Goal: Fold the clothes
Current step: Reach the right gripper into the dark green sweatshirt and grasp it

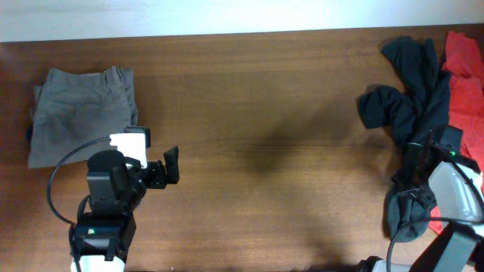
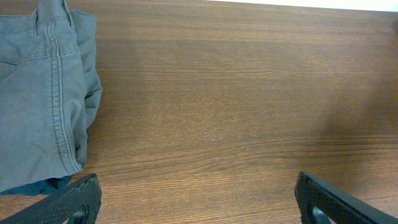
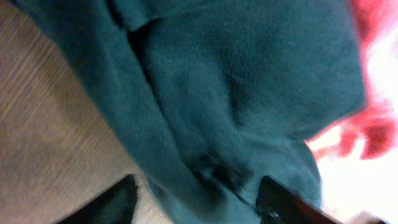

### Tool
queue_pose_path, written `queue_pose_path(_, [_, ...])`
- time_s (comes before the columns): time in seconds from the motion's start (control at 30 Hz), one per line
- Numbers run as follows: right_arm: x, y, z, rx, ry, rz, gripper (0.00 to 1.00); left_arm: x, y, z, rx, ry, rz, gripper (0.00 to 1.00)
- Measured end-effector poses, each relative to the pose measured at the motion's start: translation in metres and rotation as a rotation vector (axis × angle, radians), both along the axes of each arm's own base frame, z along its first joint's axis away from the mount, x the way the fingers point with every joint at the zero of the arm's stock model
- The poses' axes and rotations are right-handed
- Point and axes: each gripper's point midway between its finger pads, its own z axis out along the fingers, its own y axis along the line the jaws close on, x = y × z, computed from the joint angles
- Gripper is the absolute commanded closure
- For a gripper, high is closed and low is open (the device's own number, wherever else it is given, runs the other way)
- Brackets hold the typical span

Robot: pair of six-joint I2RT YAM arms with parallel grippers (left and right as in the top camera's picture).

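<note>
Folded grey trousers (image 1: 83,113) lie at the far left of the table and show at the left of the left wrist view (image 2: 40,93). My left gripper (image 1: 155,170) is open and empty over bare wood just right of them (image 2: 196,202). A dark teal garment (image 1: 412,102) lies crumpled at the right, partly over a red garment (image 1: 465,75). My right gripper (image 1: 423,177) is open, fingers spread either side of a fold of the teal garment (image 3: 236,93), right over it (image 3: 196,199). The red garment shows at the right of that view (image 3: 367,130).
The wooden table (image 1: 265,113) stretches between the two piles. A pale wall strip (image 1: 189,15) runs along the far edge. Cables hang from both arms near the front edge.
</note>
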Motion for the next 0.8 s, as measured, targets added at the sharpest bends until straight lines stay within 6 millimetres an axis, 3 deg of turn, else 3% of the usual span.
queue_pose_path(0.1, [0.005, 0.0, -0.003, 0.008, -0.017, 0.003, 0.93, 0.0, 0.0, 0.0, 0.0, 0.0, 0.0, 0.01])
queue_pose_path(0.13, [0.008, 0.0, -0.002, 0.008, -0.028, -0.002, 0.96, 0.0, 0.0, 0.0, 0.0, 0.0, 0.0, 0.01])
queue_pose_path(0.33, [0.017, 0.009, 0.0, 0.063, -0.065, 0.041, 0.96, 0.004, 0.0, 0.006, -0.001, -0.029, 0.0, 0.01])
queue_pose_path(0.43, [0.03, 0.017, 0.017, 0.119, -0.106, 0.095, 0.96, 0.006, 0.0, 0.009, -0.002, -0.046, 0.0, 0.01])
queue_pose_path(0.5, [0.05, 0.019, 0.049, 0.132, -0.19, 0.15, 0.96, 0.006, -0.001, 0.011, -0.003, -0.05, -0.002, 0.01])
queue_pose_path(0.63, [0.097, 0.024, 0.15, 0.068, -0.444, 0.297, 0.96, 0.006, -0.001, 0.011, -0.004, -0.05, -0.002, 0.01])
queue_pose_path(0.73, [0.113, 0.052, 0.221, 0.03, -0.589, 0.443, 0.96, 0.007, -0.001, 0.011, -0.004, -0.051, -0.002, 0.01])
queue_pose_path(0.8, [0.119, 0.078, 0.249, 0.027, -0.646, 0.543, 0.96, 0.007, -0.001, 0.011, -0.004, -0.051, -0.002, 0.01])
